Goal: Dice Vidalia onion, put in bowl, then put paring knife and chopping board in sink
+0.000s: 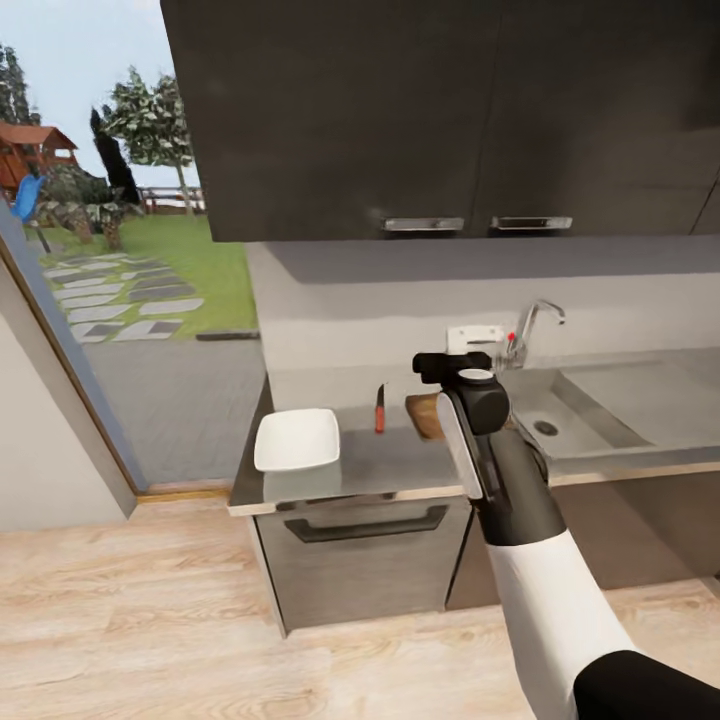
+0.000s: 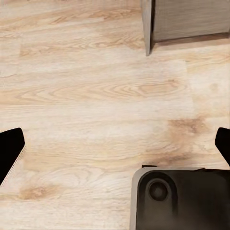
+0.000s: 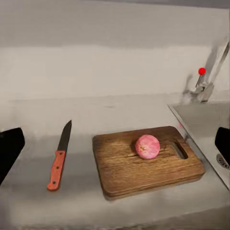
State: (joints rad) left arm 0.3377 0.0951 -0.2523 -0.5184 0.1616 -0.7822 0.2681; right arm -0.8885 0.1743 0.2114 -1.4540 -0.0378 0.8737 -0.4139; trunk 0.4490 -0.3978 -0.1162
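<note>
Vidalia onion (image 3: 147, 146) resting whole on chopping board (image 3: 146, 160); paring knife (image 3: 59, 156) just beside it on countertop (image 3: 28, 201). Right gripper (image 3: 115, 143) spread wide, empty. Best: descend squarely over red handle, blade possibly pointing wallward.

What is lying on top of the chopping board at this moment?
The whole Vidalia onion rests on the chopping board, near its slot handle. The paring knife lies on the countertop beside the board. In the head view the right arm covers most of the board.
</note>
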